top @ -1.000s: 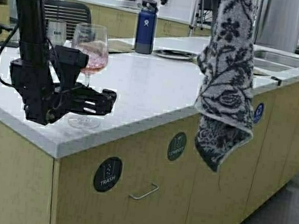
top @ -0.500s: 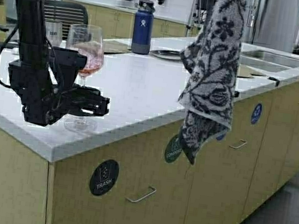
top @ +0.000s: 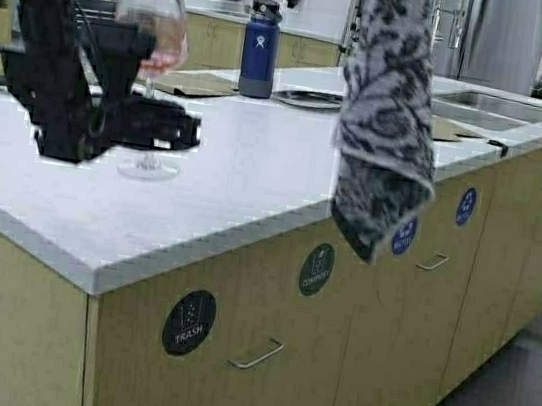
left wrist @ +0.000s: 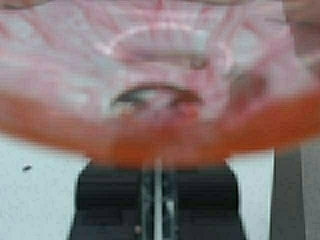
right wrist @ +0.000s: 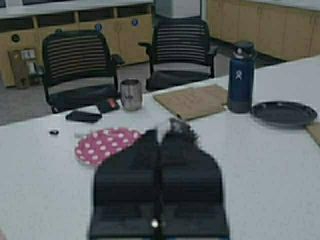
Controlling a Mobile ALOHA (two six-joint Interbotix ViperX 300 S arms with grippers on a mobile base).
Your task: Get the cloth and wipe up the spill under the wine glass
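The wine glass [top: 155, 25], with pinkish-red liquid, is held by its stem in my left gripper [top: 175, 131]. Its round foot [top: 148, 168] hangs a little above the white counter [top: 255, 176]. In the left wrist view the bowl [left wrist: 160, 100] fills the frame above the shut fingers [left wrist: 115, 200]. The grey and white floral cloth [top: 389, 119] hangs limp from the top of the high view, over the counter's front edge. My right gripper [right wrist: 161, 137] is shut on its top corner [right wrist: 179, 129]. I cannot make out a spill on the counter.
On the counter are a dark blue bottle [top: 261, 45], a dark plate [top: 311, 98], a brown mat [right wrist: 195, 100], a steel mug [right wrist: 131, 94], a pink dotted pad [right wrist: 107, 144] and a black phone [right wrist: 82, 116]. The sink [top: 486, 107] is far right. Chairs [right wrist: 77, 65] stand behind.
My left gripper has lifted the wine glass off the counter. The hanging cloth has swung left, towards the counter. The whole scene shifted slightly left early on.
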